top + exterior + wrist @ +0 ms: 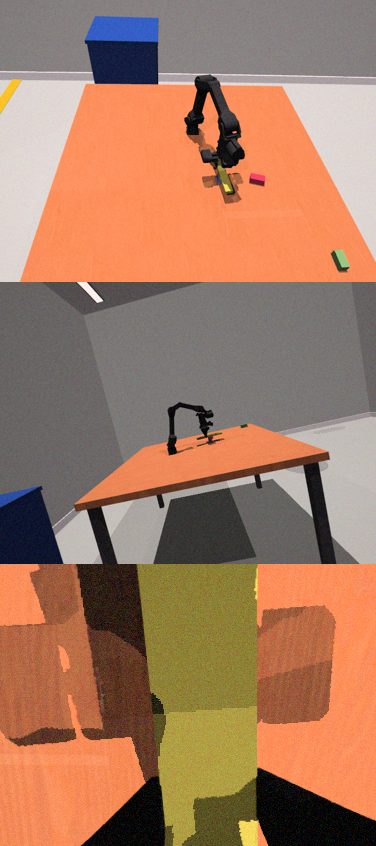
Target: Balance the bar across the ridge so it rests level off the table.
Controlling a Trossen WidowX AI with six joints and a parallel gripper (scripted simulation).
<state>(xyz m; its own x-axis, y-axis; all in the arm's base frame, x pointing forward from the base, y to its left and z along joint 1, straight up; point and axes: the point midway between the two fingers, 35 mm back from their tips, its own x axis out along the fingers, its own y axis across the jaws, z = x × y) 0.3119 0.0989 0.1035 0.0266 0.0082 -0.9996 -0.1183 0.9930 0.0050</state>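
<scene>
The long yellow bar (225, 181) (216, 434) (200, 654) is off the table and looks close to level. My gripper (205, 435) (206, 783) is shut on the bar, with a finger against each side of it. In the exterior view it holds the bar on the part nearer the arm's base. The small blue-purple ridge (217, 180) (210, 439) stands on the table under the bar, near its middle. Whether the bar touches the ridge's top cannot be told. In the wrist view the bar hides the ridge, and in the top view the arm hides the fingertips.
A red block (257, 179) lies on the orange table (121, 212) (243, 464) to the right of the bar in the top view. A green block (340, 258) (244, 425) lies near a far corner. A blue cabinet (124, 45) (27, 521) stands off the table.
</scene>
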